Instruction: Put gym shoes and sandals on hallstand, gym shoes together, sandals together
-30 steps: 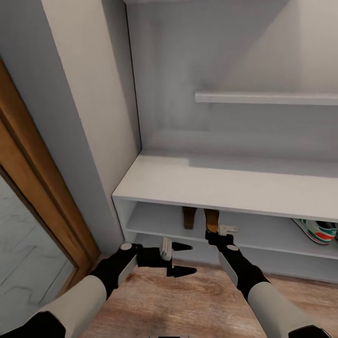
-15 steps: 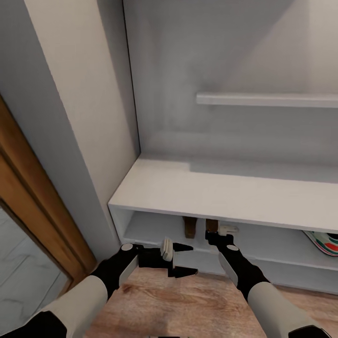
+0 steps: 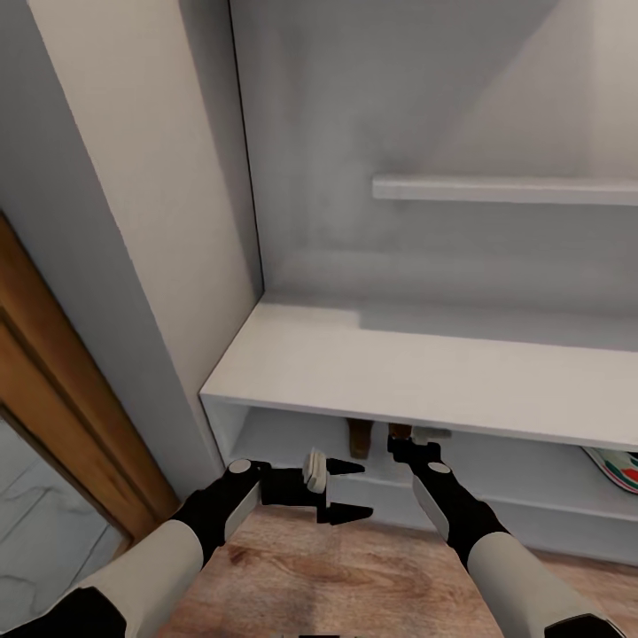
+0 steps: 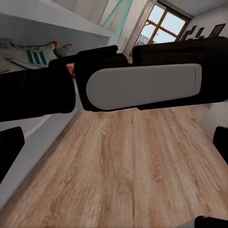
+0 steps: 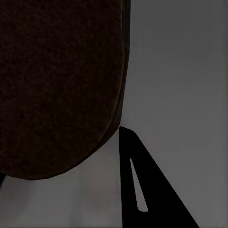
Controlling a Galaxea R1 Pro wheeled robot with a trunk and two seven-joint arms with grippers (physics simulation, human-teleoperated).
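Observation:
Two dark brown sandals stand side by side on the lower shelf of the pale hallstand (image 3: 399,363), half hidden by the bench's front edge. The left sandal (image 3: 359,436) stands free. My right gripper (image 3: 406,440) reaches in under the bench and is shut on the right sandal (image 3: 400,431), whose dark sole (image 5: 57,85) lies against one black finger (image 5: 152,199). A gym shoe (image 3: 616,467) rests on the same shelf at the far right; the left wrist view has both gym shoes (image 4: 31,54) there. My left gripper (image 3: 350,489) hangs open and empty over the corridor floor (image 3: 354,576).
A wooden door frame (image 3: 53,372) and a white wall (image 3: 151,221) close in on the left of the hallstand. A narrow upper shelf (image 3: 505,188) juts from the back panel. My right forearm (image 4: 142,85) crosses the left wrist view.
The whole picture has shifted, so the camera moved: the bench edge now hides more of the sandals and the gym shoe sits nearer the right border. Both arms keep their pose.

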